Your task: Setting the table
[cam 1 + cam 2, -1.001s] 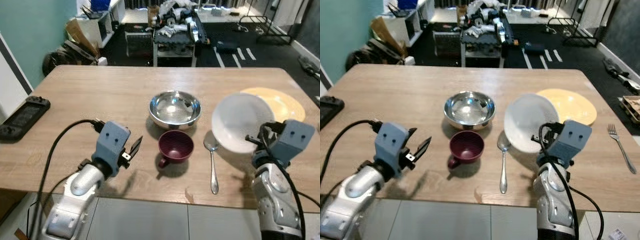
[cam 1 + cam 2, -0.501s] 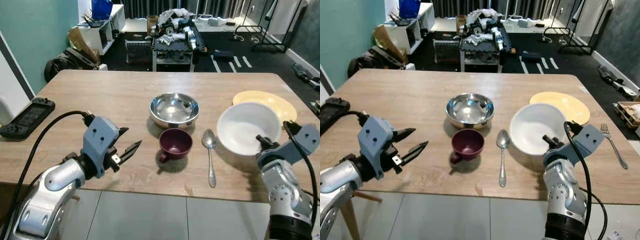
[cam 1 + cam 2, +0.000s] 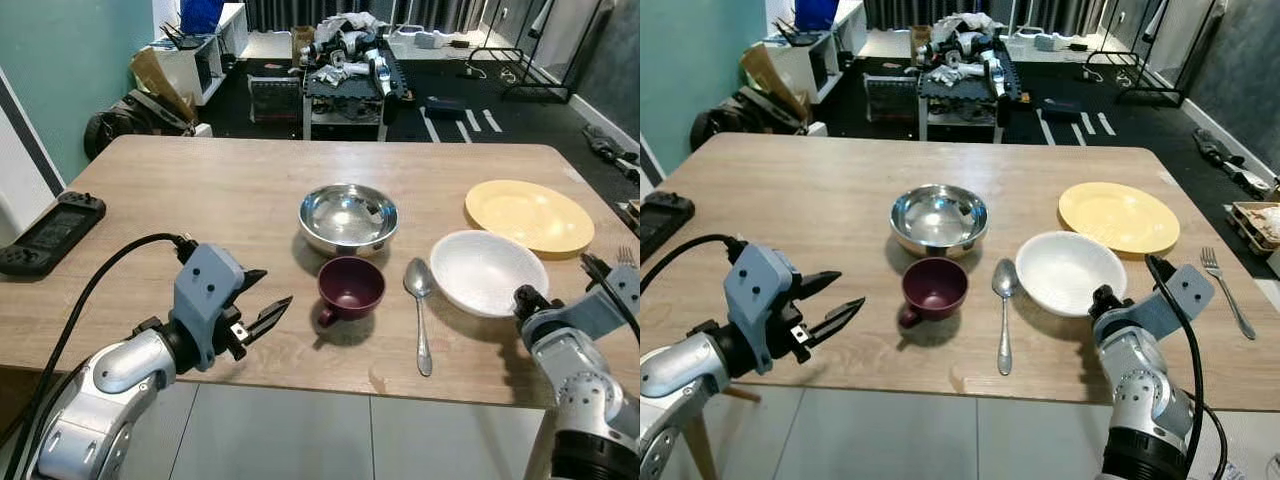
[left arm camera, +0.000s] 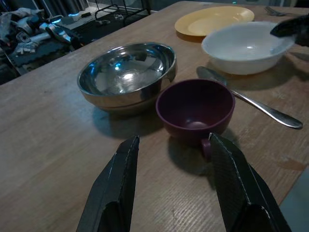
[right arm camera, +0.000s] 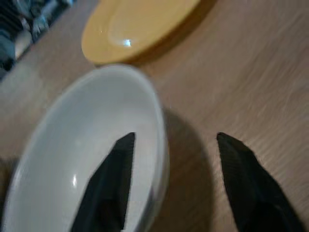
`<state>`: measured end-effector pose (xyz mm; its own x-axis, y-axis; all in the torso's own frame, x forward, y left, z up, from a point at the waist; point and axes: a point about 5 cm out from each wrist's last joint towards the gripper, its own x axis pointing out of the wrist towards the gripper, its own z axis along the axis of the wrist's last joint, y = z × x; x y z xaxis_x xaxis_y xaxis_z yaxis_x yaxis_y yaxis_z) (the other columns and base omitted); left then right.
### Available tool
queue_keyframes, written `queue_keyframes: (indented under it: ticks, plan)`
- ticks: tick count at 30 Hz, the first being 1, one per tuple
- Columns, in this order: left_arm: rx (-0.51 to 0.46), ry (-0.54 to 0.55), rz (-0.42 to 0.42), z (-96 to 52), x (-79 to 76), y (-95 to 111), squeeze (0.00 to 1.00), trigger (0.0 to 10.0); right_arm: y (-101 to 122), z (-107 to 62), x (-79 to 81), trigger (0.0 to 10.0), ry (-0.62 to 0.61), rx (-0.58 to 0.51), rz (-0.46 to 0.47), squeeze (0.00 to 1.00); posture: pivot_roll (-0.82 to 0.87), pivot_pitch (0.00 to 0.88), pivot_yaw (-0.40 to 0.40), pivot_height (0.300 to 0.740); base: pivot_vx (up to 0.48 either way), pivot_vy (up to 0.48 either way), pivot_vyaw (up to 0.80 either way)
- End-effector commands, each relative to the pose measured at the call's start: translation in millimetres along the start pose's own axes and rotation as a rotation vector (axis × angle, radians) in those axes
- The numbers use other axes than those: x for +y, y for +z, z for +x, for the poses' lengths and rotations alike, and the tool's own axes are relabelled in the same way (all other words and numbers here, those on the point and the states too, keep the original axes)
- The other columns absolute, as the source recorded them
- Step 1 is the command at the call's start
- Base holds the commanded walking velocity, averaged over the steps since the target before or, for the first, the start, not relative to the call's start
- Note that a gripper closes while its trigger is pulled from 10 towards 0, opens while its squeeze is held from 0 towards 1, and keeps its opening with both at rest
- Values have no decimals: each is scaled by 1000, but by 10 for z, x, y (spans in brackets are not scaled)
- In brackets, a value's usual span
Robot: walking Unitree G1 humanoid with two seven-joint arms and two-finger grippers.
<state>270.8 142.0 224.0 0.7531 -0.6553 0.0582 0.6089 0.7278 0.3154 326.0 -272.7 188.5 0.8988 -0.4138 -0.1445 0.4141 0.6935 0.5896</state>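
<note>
The white bowl [image 3: 487,271] sits flat on the wooden table [image 3: 200,200], between the spoon [image 3: 419,310] and the yellow plate [image 3: 527,214]. The right gripper [image 5: 169,188] straddles its near rim – fingers spread, one inside, one outside, not clamped. The left gripper [image 3: 262,318] hovers open beside the maroon cup [image 3: 350,289] – holding nothing

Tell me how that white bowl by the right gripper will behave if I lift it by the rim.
The white bowl looks rigid and glossy, so the rim may slip between the fingers. The right gripper straddles its near rim, open, one finger inside; gripped at one edge, the bowl would probably hang tilted. It looks like ceramic or glass, so likely breakable if dropped.
</note>
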Motion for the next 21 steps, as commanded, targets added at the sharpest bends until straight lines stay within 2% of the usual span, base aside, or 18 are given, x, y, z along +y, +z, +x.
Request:
queue_keyframes:
  ticks: [1,3,4,5,6,7,10,12,15,21]
  plan:
    - [4,-17,-26,7,-81,-20,0,10000,198,-66,99,10000,67,-133,53,1000,55,126,70,740,0,0,0]
    - [4,-16,-39,35,-136,-48,0,10000,343,-177,212,10000,142,-261,5,1000,48,129,70,740,0,0,0]
    - [4,-16,-39,35,-136,-48,0,10000,343,-177,212,10000,142,-261,5,1000,48,129,70,740,0,0,0]
    - [5,-9,-47,53,-157,-62,0,10000,386,-239,270,10000,173,-309,-35,114,48,129,70,740,0,0,0]
    - [6,18,-53,99,-194,-90,0,10000,436,-370,406,10000,242,-388,-121,0,47,130,74,740,0,0,0]
    - [6,18,-53,99,-194,-90,0,10000,436,-370,406,10000,242,-388,-121,0,47,130,74,740,0,0,0]
    - [1,71,-58,167,-236,-106,0,10000,436,-540,600,10000,344,-475,-262,0,46,135,90,740,0,0,0]
    - [1,80,-51,190,-272,-108,0,10000,385,-618,675,10000,395,-490,-304,0,46,134,95,740,0,0,0]
    - [2,115,-43,220,-322,-124,0,10000,167,-700,675,10000,425,-456,-337,0,44,128,102,740,0,0,0]
    - [1,178,-88,271,-256,-114,0,10000,38,-740,656,10000,467,-438,-406,0,28,112,93,740,0,0,0]
